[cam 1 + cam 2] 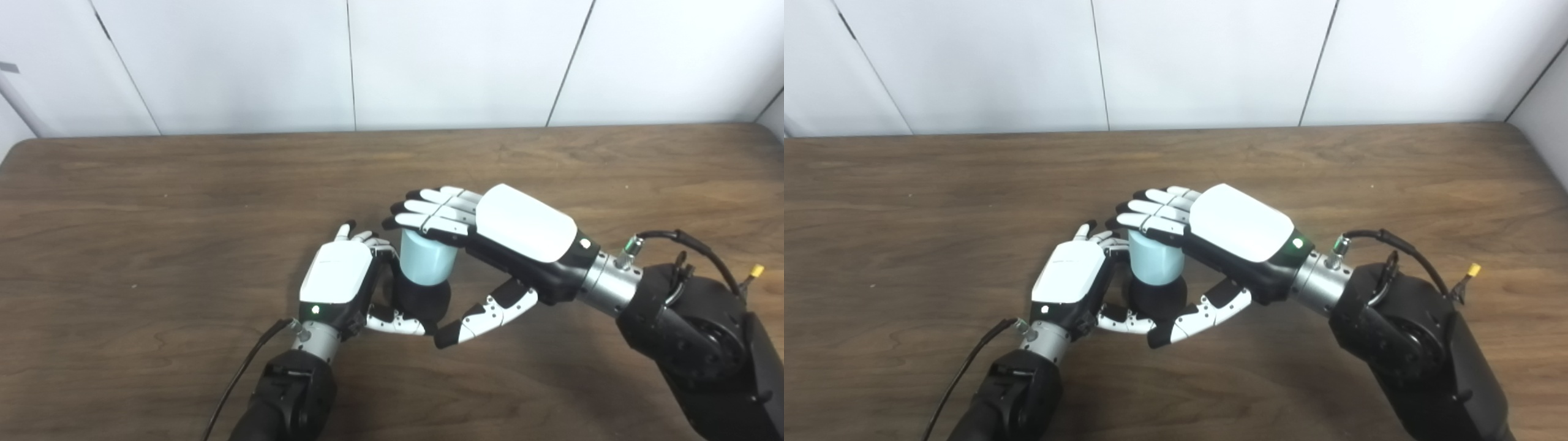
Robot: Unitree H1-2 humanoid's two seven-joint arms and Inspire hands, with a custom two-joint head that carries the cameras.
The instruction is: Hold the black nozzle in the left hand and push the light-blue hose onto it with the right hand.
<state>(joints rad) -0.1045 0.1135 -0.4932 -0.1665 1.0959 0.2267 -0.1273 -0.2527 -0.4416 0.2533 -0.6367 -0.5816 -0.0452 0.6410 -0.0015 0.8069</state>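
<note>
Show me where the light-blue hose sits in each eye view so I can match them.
Left eye view: hose just right of centre, under the right hand's fingers, atop the black nozzle.
Right eye view: hose just left of centre, same stack.
Shared landmark: the left hand.

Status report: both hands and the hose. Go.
Left robot hand gripping black nozzle. Right robot hand on light-blue hose, fingers over its top. Hose sits on nozzle. Nothing blocking.
</note>
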